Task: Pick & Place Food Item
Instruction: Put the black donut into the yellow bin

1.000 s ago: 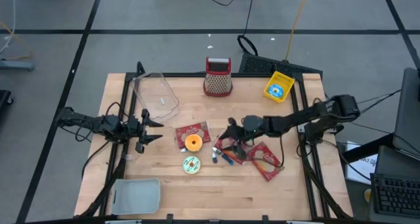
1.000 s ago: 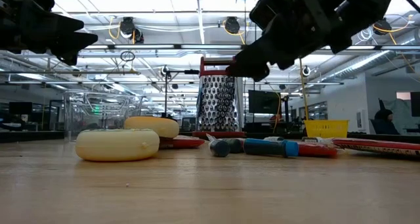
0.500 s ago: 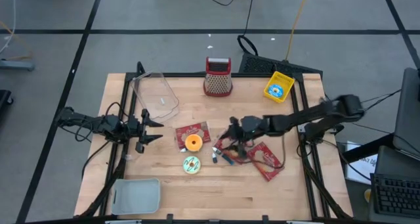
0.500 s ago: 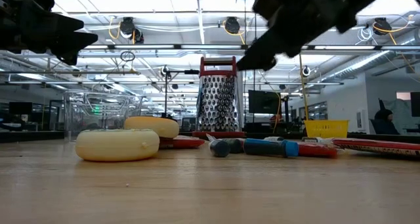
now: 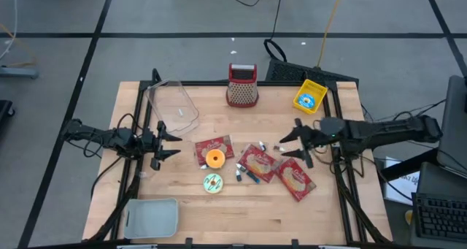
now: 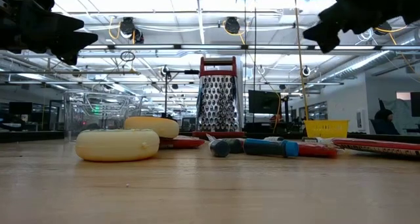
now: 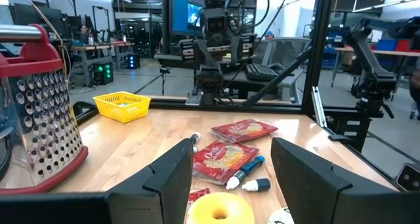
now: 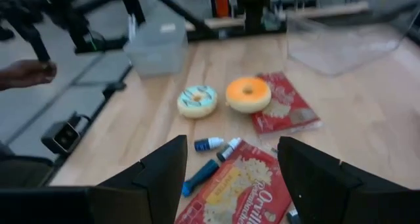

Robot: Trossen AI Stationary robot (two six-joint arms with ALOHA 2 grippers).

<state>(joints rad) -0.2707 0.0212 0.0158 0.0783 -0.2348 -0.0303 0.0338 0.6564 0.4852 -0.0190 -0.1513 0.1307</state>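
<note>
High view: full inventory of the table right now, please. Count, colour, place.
Steel box grater with red handle: 1, back edge, centre.
Yellow plastic basket: 1, back right.
Clear plastic container: 1, back left.
Pale open tub: 1, front left corner.
Orange donut: 1, centre-left, on a red packet.
White-and-teal frosted donut: 1, nearer the front than the orange one.
Red snack packets: 3, centre to right.
Blue markers: 2 or more, centre.
Left gripper: open, left side.
Right gripper: open, right of centre.
</note>
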